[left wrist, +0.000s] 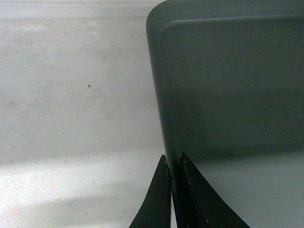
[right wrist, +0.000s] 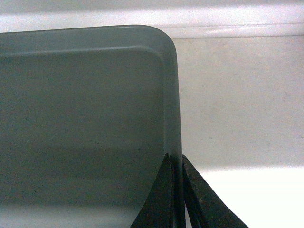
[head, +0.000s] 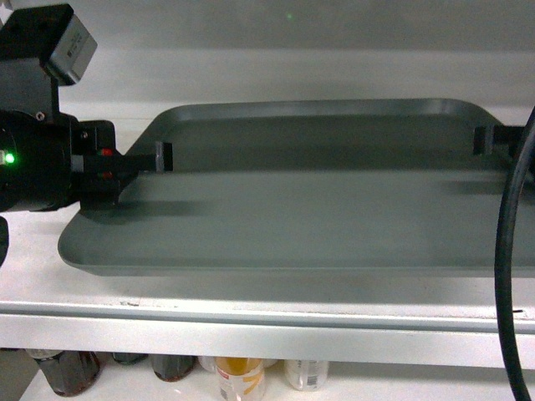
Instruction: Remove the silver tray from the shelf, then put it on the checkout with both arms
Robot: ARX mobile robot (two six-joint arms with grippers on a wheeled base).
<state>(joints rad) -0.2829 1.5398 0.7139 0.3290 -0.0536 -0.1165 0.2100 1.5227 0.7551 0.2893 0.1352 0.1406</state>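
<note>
From the head camera I see only part of my left arm [head: 38, 142], a bulky black block with a green light, cut off by the frame edge. Its gripper [head: 159, 156] reaches to the left rim of the silver tray [head: 318, 209]. The left wrist view shows both thin black fingers [left wrist: 156, 204] pinched onto that rim, one outside and one inside, with only the rim's thickness between them.

The tray lies flat on the shelf [head: 251, 313], a white board with a thick folded front edge; it is dull dark grey, smooth, with rounded corners and a low upturned rim. Its right end runs out of the head frame. Below the shelf I can make out only the tops of some bottles [head: 238, 376], blurred.

On the right, a thick black cable [head: 510, 276] hides part of the scene, and little of the right gripper [head: 493, 139] shows. The right wrist view shows its fingers [right wrist: 202, 204] closed on the tray's right rim likewise.
</note>
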